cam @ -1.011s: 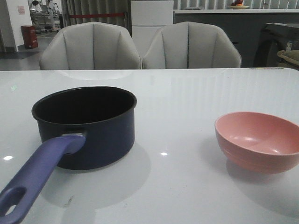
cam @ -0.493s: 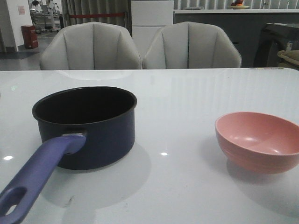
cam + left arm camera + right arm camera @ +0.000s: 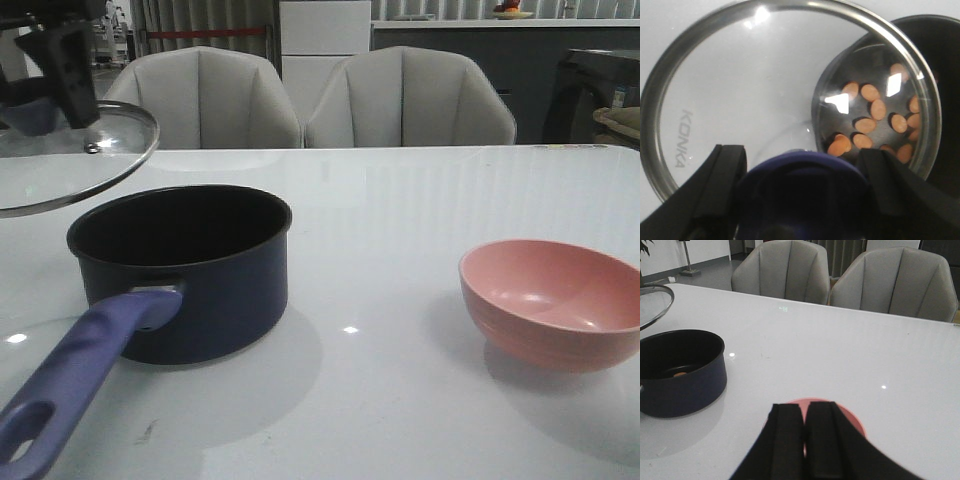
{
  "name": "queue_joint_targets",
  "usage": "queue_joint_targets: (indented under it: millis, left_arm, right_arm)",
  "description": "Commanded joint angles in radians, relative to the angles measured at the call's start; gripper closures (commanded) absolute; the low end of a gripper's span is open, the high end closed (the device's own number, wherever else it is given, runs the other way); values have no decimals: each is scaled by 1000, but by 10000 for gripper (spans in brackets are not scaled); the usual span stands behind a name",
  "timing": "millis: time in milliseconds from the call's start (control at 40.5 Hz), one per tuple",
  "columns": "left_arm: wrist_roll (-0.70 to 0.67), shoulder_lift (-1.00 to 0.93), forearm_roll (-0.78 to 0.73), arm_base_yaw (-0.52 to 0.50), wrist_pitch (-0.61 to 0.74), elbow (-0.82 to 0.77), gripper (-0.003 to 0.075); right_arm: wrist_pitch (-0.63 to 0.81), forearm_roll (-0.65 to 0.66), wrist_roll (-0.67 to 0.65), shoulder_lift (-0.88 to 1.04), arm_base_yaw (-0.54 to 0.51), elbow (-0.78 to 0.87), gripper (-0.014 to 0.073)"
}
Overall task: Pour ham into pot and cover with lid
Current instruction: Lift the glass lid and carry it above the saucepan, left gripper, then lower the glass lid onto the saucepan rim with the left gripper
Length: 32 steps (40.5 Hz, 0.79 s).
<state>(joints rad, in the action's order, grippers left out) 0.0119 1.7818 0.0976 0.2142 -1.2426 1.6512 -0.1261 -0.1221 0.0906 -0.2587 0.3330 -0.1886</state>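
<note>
Looks like an office or showroom-type dining corner, not a home kitchen. Glossy white counter (image 3: pixel 420 200) fills the lower frame; two grey padded chairs (image 3: pixel 300 100) sit behind it at upper centre. Upper left: open floor with a red bin (image 3: pixel 63 78) and a red barrier strip. Upper right: dark cabinet run, white unit (image 3: pixel 325 40) beside it.

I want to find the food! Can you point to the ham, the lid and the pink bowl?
ham (image 3: pixel 870 92): left wrist view, on one orange slice inside the pot.
lid (image 3: pixel 60 165): front view, on its clear glass, held in the air.
pink bowl (image 3: pixel 550 340): front view, on its outer wall.
</note>
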Motion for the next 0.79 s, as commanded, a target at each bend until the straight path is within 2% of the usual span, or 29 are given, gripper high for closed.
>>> queue_joint_targets:
  millis: [0, 271, 765]
  left_arm:
    - [1, -24, 10, 47, -33, 58, 523]
    - [1, 51, 8, 153, -45, 122, 523]
    - [3, 92, 31, 204, -45, 131, 523]
  right_arm:
    - [90, 0, 5, -6, 2, -31, 433]
    - [90, 0, 5, -6, 2, -31, 433]
    - [90, 0, 5, -6, 2, -31, 433]
